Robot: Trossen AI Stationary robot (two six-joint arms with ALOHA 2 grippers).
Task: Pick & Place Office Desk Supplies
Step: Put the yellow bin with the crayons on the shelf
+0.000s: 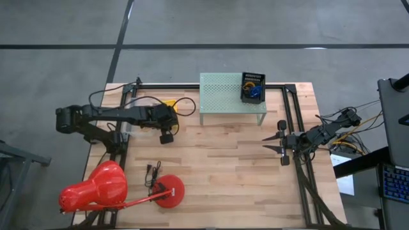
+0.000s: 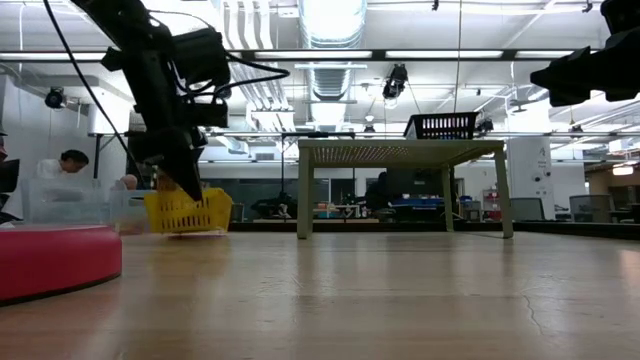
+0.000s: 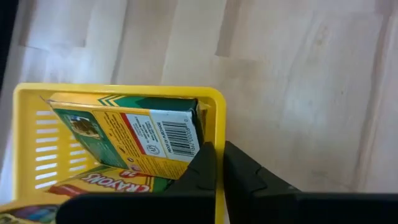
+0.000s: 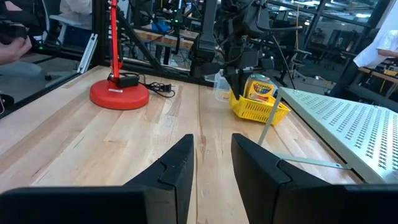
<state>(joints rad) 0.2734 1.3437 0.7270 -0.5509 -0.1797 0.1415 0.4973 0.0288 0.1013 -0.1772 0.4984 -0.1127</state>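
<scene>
inside one yellow basket [image 3: 214, 102] lie two crayon boxes [image 3: 134, 134]

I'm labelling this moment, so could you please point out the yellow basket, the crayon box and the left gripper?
yellow basket [image 3: 124, 91]: left wrist view, its far rim.
crayon box [image 3: 134, 134]: left wrist view, its printed back face.
left gripper [image 3: 220, 169]: left wrist view, fingers shut on the basket's wall.

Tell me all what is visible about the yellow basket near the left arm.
The yellow basket looks like plastic, with slotted side walls and a smooth rounded rim. It stands upright on the wooden table, beside the mint-green shelf. Inside it are crayon boxes, yellow and green; one leans with its barcode showing. The left gripper is closed over the basket's wall, one finger inside and one outside.
</scene>
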